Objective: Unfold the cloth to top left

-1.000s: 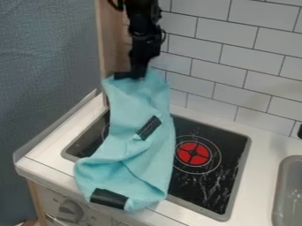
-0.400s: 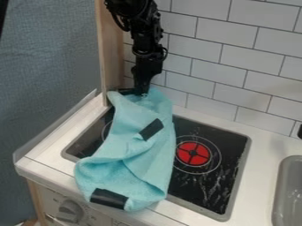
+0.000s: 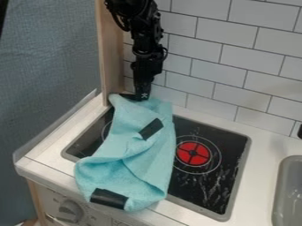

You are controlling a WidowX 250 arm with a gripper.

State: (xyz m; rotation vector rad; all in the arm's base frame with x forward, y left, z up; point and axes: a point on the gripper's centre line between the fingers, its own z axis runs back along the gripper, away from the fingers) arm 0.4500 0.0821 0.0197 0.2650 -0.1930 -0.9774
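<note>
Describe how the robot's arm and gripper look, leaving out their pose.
The arm is black all over, built of chunky, angular segments with bulky joints. Dark cables loop out beside it, one near the top and another at the lower joint. The gripper is black too, with a small whitish mark low down on it.

The cloth (image 3: 133, 150) lies on the left part of the stovetop (image 3: 236, 143), its lower end over the counter's (image 3: 265, 145) front edge, right of a knob (image 3: 69, 211) at lower left. The burner (image 3: 193, 153) sits just right of the cloth, the sink (image 3: 282, 190) at lower right. The gripper (image 3: 140, 96) is at the cloth's upper end, before the wall (image 3: 218, 62) and right of the post (image 3: 112, 53).
</note>
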